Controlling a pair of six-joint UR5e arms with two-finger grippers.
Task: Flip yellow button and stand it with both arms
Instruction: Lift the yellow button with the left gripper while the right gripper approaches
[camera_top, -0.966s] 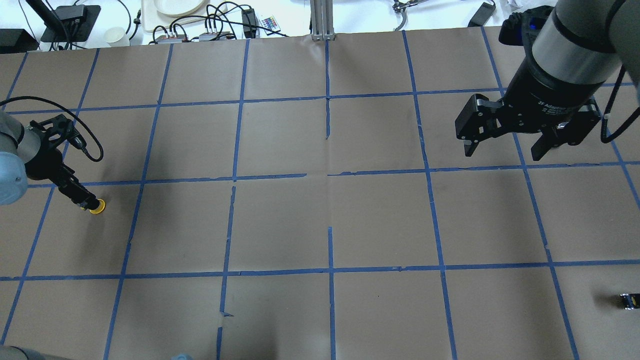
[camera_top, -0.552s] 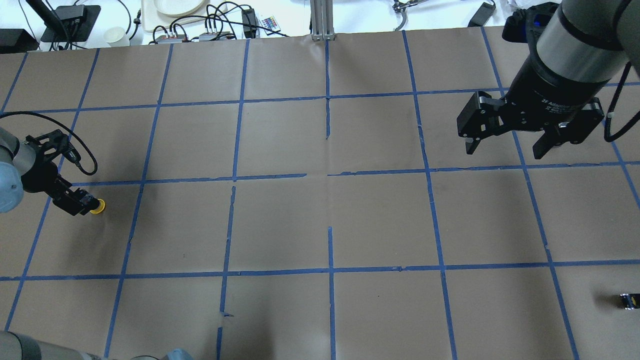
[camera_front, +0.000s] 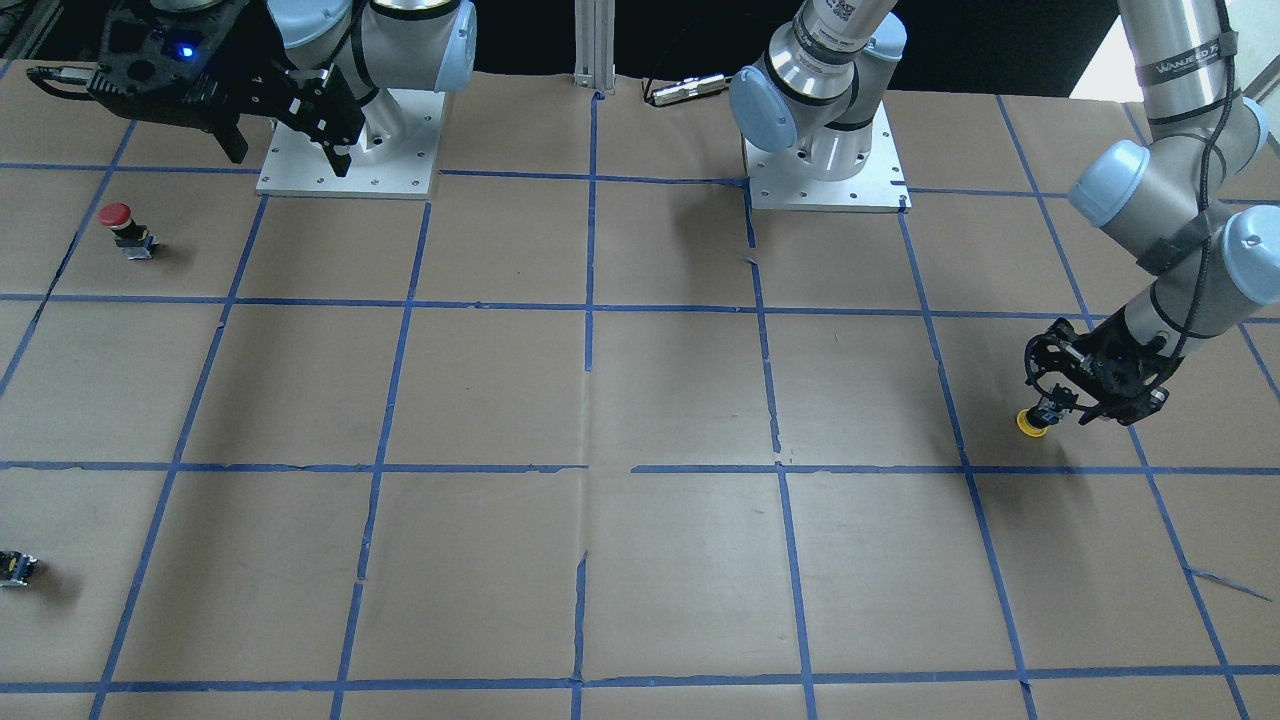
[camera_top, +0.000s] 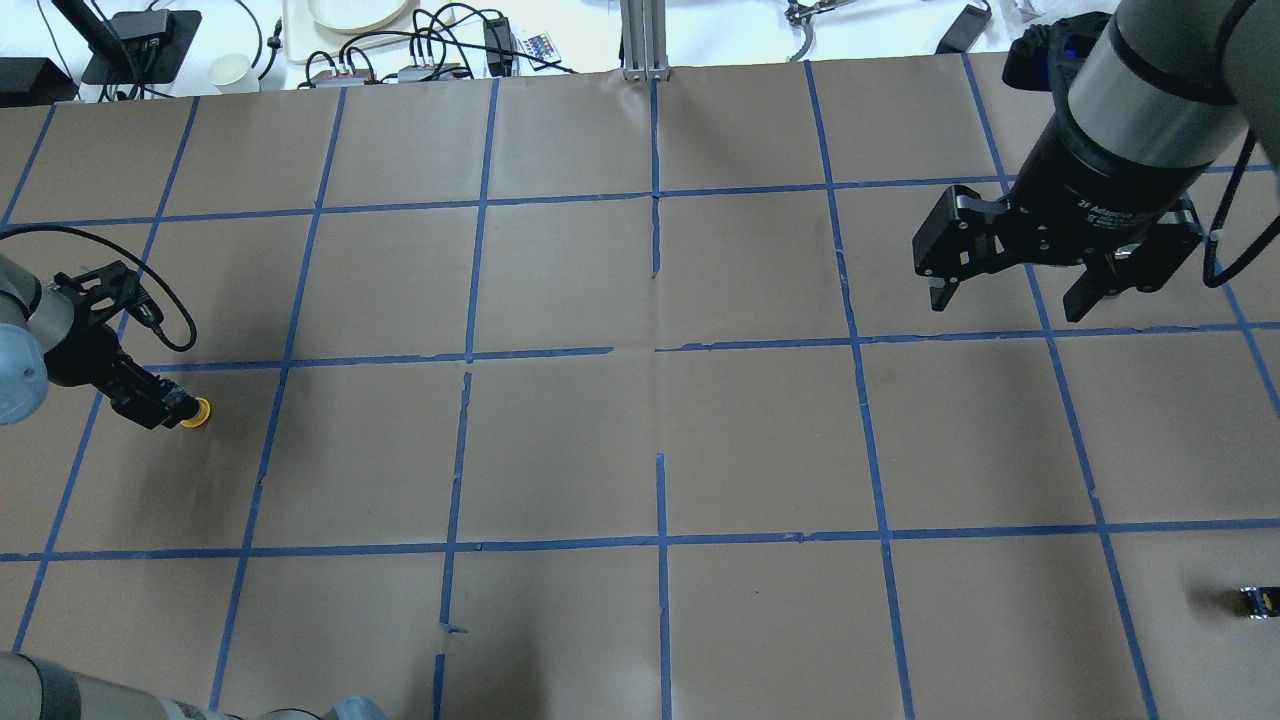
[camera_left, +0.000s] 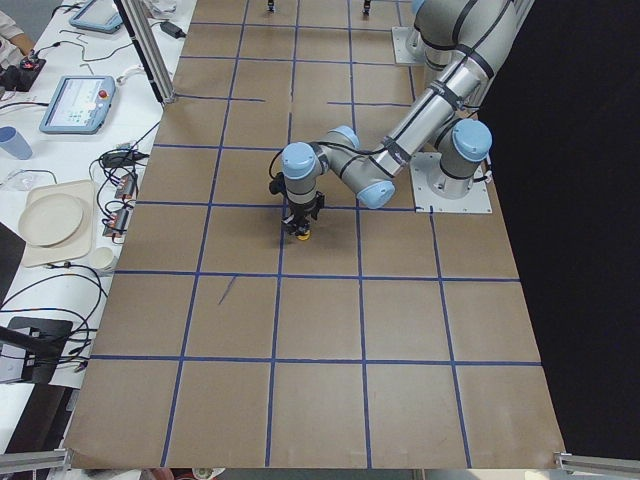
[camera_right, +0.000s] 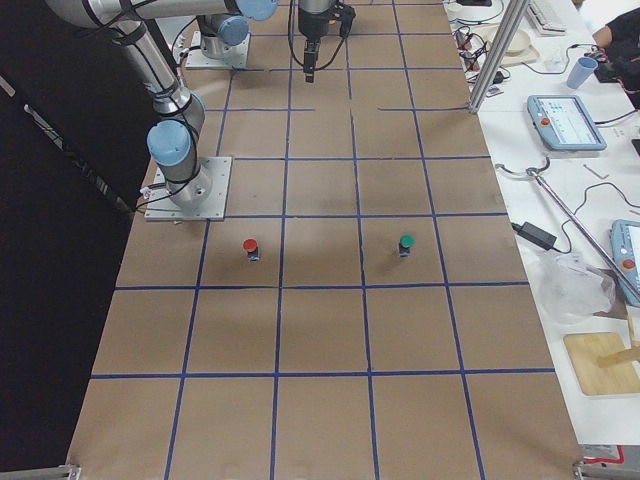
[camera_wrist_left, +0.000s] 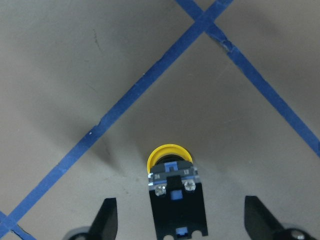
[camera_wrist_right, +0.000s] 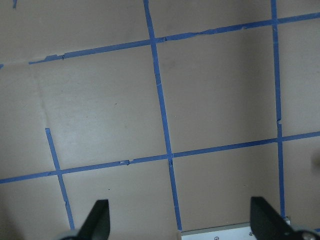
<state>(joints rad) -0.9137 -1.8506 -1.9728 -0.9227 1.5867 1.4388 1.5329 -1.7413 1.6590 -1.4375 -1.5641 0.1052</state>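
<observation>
Yellow button lies tipped at your table's left end, between the left gripper's spread, non-touching fingers; right gripper hangs open far right; flip and standing apparently not yet done.

Overhead: high, looking down on worktop.
Front: opposite side, steeply downward.
Left wrist: very near.
All share: yellow button.

Brown paper-covered desk, blue tape grid lines marking squares; paper creased, tape torn in spots. White side bench along one desk edge: tangled black cables, cream round plates, white paper cup. Silver aluminium profile post at same edge. Black backdrop along opposite side. Even overhead light, soft shadows.
</observation>
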